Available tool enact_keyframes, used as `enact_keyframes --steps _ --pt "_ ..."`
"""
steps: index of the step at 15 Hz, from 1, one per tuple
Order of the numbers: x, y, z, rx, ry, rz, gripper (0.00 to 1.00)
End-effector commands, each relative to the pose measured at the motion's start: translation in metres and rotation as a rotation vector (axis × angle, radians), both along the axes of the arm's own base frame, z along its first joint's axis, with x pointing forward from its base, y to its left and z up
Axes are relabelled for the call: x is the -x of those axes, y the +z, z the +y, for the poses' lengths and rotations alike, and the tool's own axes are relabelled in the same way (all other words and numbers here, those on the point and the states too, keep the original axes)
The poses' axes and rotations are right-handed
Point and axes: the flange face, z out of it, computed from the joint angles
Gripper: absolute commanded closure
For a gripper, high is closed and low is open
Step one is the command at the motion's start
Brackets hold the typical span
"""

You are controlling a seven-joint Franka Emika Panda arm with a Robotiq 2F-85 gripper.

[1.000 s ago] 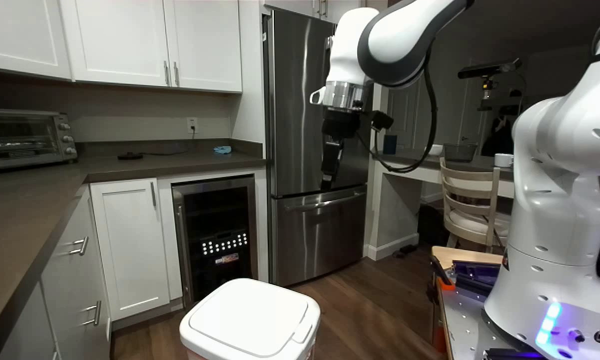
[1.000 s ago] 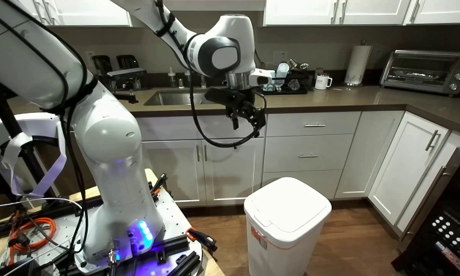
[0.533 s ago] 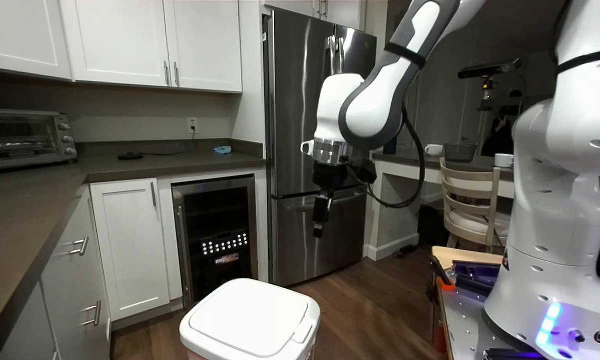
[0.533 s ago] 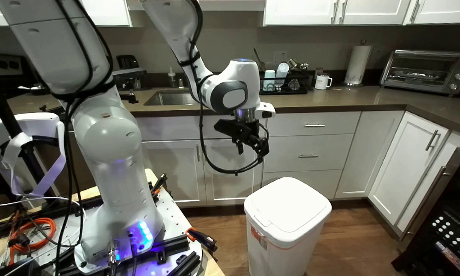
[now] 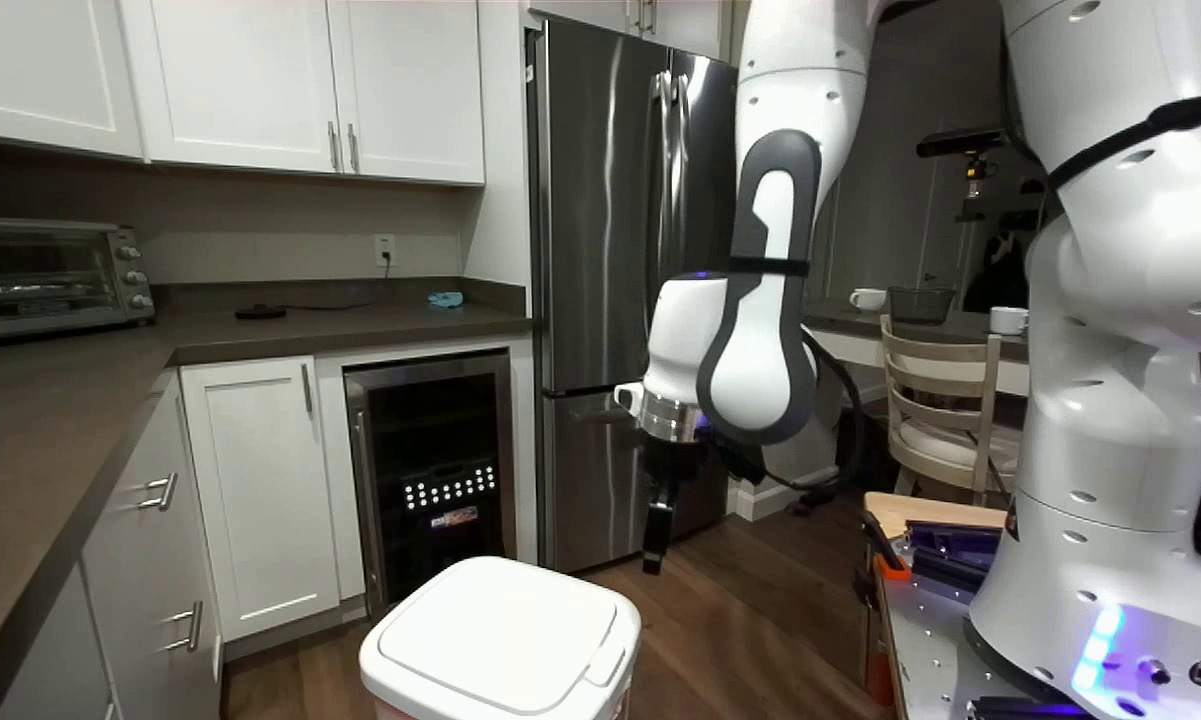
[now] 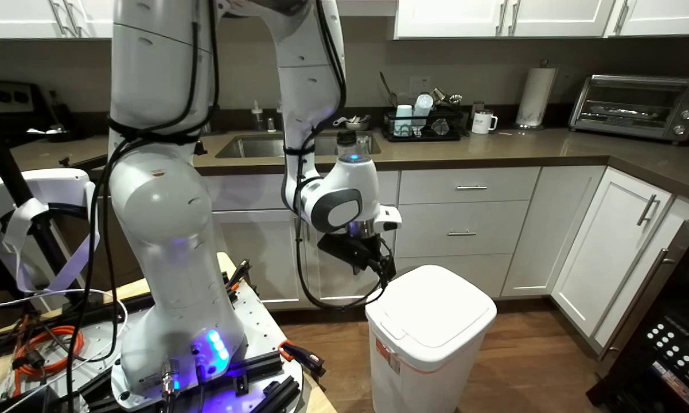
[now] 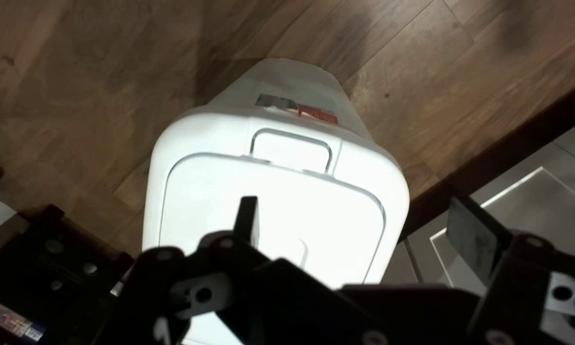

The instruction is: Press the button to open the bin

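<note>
One pincer (image 7: 356, 225), jaws wide apart, lower than before, near the closed bin (image 6: 430, 347)

The floor (image 7: 421, 81) is brown, wood-grained planking (darker in some patches). The white bin (image 7: 306, 206) stands upright, directly on it

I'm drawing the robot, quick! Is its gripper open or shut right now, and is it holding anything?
Gripper: open, jaws wide apart, holding nothing.
</note>
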Motion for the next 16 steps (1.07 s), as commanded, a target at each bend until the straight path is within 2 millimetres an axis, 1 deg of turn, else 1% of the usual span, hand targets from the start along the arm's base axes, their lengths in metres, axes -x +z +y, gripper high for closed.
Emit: enact_keyframes --steps 1,3,4,5,7,10,12,16 --pt "0.029 -0.054 -0.005 0.026 0.011 0.006 0.00" --pt "0.046 -0.077 -0.005 0.039 0.005 0.002 0.00" --pt "0.032 -0.062 -0.004 0.034 0.002 0.022 0.00" --pt "0.036 -0.076 -0.002 0.033 -0.004 0.047 0.00" --pt "0.030 -0.087 0.001 0.030 -0.008 0.063 0.00" --pt "0.015 -0.099 0.005 0.027 -0.016 0.061 0.00" --pt "0.007 -0.114 0.004 0.030 -0.020 0.065 0.00" --pt "0.010 -0.159 -0.009 0.040 -0.050 0.106 0.00"
